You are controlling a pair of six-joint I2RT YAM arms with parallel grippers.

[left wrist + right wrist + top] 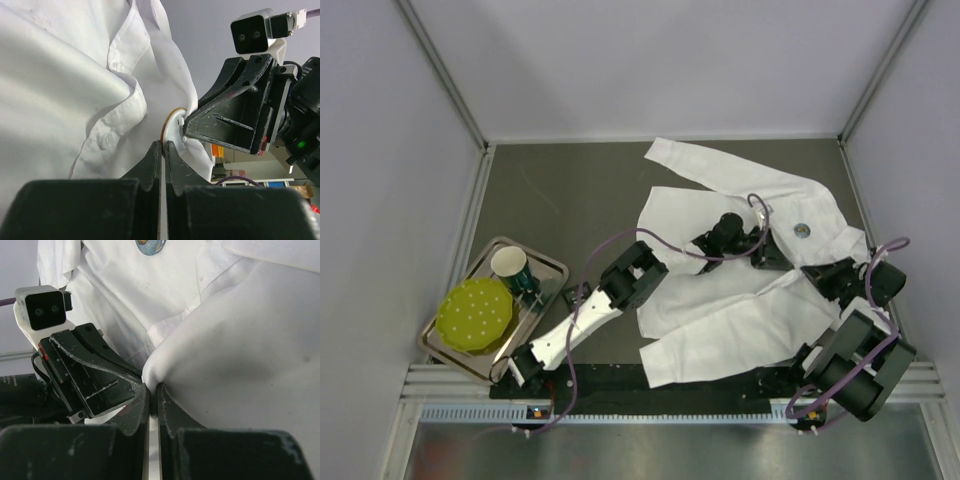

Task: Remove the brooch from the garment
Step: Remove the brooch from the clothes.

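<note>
Both sets of jaws are squeezed down to a sliver, and the left one already has a round pin badge by its rim, as far as I can see. The right gripper (152, 388) is clamped on a puffed-up fold of the white shirt (240, 365). The left gripper (163, 147) is closed almost flat with the rim of a round tan-edged disc in the gap. The two sets of tips sit just beside each other, nearly nose to nose, around the middle of the shirt's front.

Another brooch (150, 245) is a small round badge with a bluish face. It sits on the chest a bit farther out and to the right of the pinch, apart from both grippers. The left wrist view also shows the round tan-edged disc (172, 131) against the cloth, with its rim between the left tips.

My take on doing this step well: one arm should hold the cloth taut so it doesn't follow along. The other needs to keep hold of the badge by its rim, not the fabric under it. Pull slow and straight off, because a thin shirt like this will probably tent up or tear. The tray (555, 268) with the cup (510, 265) and green plate (473, 313), on the left of the table (570, 200), is well out of the way.
</note>
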